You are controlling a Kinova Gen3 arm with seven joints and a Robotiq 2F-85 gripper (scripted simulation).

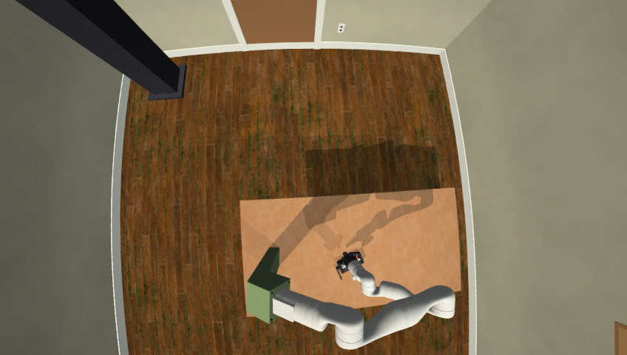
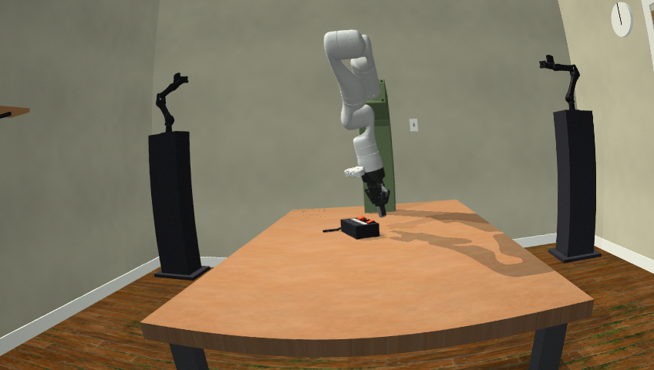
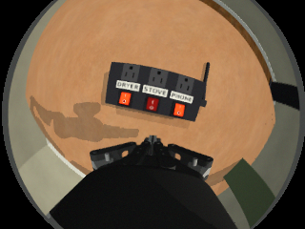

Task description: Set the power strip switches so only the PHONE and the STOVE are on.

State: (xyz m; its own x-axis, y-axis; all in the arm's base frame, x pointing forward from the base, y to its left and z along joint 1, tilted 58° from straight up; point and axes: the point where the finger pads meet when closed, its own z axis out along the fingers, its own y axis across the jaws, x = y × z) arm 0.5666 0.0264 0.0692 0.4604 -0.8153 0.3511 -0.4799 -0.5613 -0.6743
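A black power strip (image 3: 158,90) lies flat on the table, right way up, with three labelled switches. In the wrist view the left switch (image 3: 125,98) and the right switch (image 3: 179,110) glow bright orange-red. The middle switch (image 3: 152,103), under the STOVE label, is darker red. The right label reads PHONE. The left label reads DRYER. The strip also shows in the exterior view (image 2: 360,227) and the top view (image 1: 347,260). My gripper (image 2: 380,211) is shut and empty, hanging a little above the strip's long switch side, near the middle switch; its fingers show in the wrist view (image 3: 152,144).
The strip's short black cord (image 2: 331,229) sticks out of its far end. The green arm mount (image 2: 379,151) stands at the table's back edge. Two black camera pillars (image 2: 173,201) (image 2: 573,183) stand on the floor beside the table.
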